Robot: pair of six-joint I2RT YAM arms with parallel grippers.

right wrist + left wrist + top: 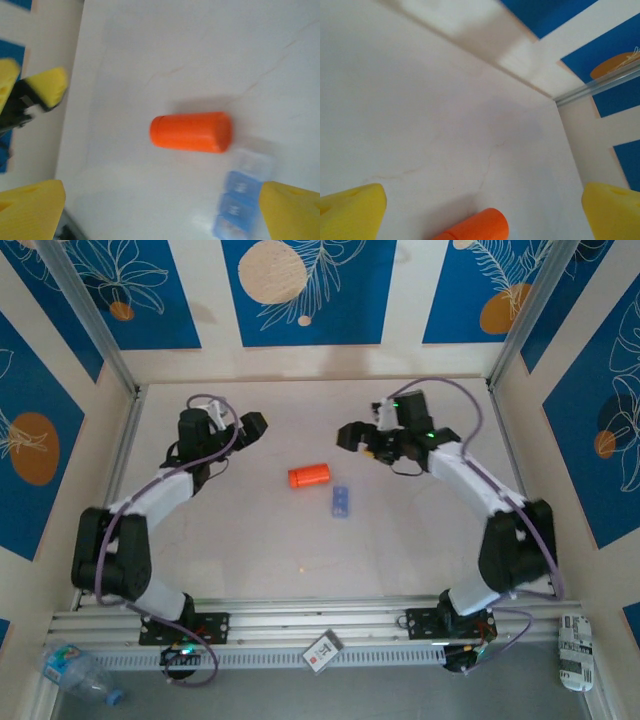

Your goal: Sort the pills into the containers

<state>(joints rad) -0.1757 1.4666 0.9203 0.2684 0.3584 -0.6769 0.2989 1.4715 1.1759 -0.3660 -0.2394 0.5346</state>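
Table (250, 540) bears one bottle (309, 476), one container (341, 502), one pill (301, 568).

The containers (341, 502) are one small pale-blue translucent strip of three joined square compartments, lying flat on the table (420, 560) just beside the orange bottle (309, 476), on its near right. In the right wrist view the strip (240, 192) has its end compartment by the bottle looking clearer, the other two bluer. One pill (303, 567), a tiny yellowish-orange speck, lies well apart, nearer the arms' bases.
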